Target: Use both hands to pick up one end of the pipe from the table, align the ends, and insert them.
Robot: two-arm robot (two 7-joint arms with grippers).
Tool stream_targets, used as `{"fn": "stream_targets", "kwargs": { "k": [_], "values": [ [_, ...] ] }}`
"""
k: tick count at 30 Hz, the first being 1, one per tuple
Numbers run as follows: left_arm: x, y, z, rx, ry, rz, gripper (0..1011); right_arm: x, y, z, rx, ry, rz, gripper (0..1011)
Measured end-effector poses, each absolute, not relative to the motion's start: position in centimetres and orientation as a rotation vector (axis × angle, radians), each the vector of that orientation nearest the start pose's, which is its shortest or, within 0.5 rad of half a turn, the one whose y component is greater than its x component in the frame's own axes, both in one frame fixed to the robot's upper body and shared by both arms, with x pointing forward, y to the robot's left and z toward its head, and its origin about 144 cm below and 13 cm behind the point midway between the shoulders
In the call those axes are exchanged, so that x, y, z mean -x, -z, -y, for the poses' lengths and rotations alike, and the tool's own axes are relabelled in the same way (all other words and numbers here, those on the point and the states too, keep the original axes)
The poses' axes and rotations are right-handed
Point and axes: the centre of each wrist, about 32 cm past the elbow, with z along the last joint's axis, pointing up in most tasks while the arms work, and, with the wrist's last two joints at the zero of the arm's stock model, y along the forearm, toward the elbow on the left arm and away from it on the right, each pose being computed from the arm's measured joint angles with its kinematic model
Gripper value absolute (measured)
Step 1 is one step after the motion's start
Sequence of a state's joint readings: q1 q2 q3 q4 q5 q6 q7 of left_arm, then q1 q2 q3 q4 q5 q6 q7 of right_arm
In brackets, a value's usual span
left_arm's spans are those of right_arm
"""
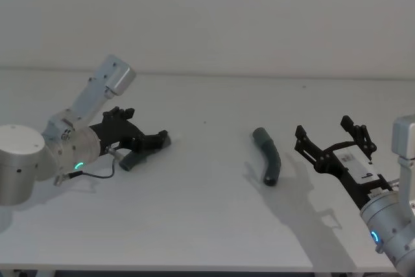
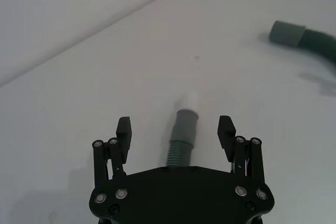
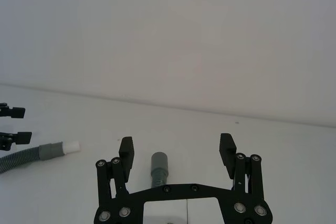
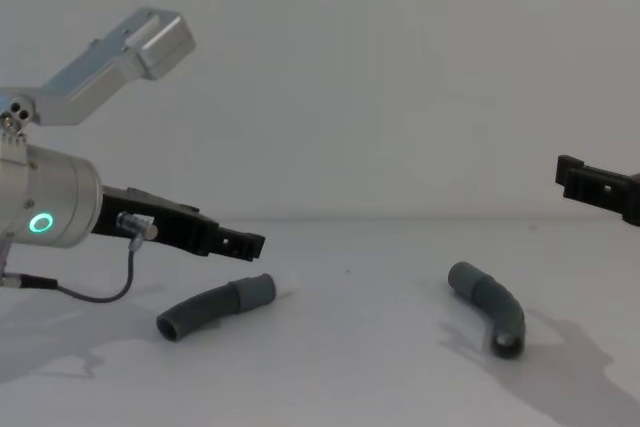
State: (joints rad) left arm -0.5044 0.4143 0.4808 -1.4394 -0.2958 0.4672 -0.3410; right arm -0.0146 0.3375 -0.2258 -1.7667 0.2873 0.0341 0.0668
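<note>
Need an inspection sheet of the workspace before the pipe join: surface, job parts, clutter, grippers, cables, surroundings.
Surface: white table, flat and matte.
Job's things: white-tipped pipe piece lies on the robot's left and collar pipe piece on its right. They are well apart, not joined, and both rest on the table.
Clutter: nothing seen.
Grippers: left gripper is open and straddles the white-tipped pipe piece from above without touching it. right gripper is open, raised off the table, to the right of the collar pipe piece.
Cables: a thin grey cable loops under the left wrist, close to the table.
Surroundings: plain white wall behind the table.
</note>
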Motion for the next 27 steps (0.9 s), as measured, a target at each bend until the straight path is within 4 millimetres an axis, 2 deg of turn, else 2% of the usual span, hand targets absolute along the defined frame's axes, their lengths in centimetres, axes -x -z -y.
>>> {"fn": "stream_targets", "kwargs": {
  "k": [27],
  "values": [
    [-59.1, -125.4, -23.3, -0.523, -0.898, -0.057, 1001, -44.3, -118.9, 23.7, -0.026, 1.229, 0.075, 1000]
  ]
}}
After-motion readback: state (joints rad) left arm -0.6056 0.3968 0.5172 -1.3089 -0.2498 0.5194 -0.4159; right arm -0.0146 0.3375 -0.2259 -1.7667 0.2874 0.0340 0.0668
